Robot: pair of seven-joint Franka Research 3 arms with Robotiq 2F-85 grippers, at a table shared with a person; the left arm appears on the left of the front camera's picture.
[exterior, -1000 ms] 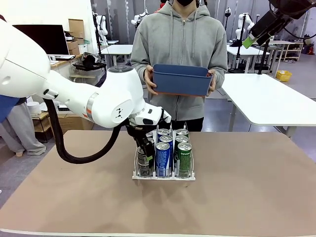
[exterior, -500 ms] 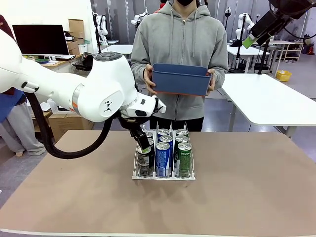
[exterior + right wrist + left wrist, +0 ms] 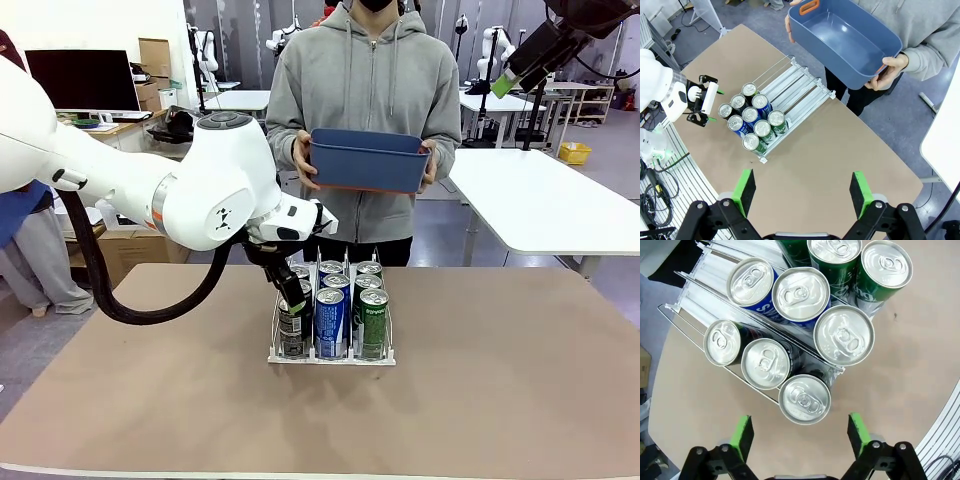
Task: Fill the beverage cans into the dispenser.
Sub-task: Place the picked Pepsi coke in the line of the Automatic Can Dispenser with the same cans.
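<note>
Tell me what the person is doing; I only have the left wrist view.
Observer: The person stands at the far side and holds a blue bin off the table.
Operator: Report what's in it.
Observer: Nothing; the right wrist view shows its bare floor.
Operator: Say where the right gripper is.
Observer: The right gripper is raised high at the right, jaws open.
</note>
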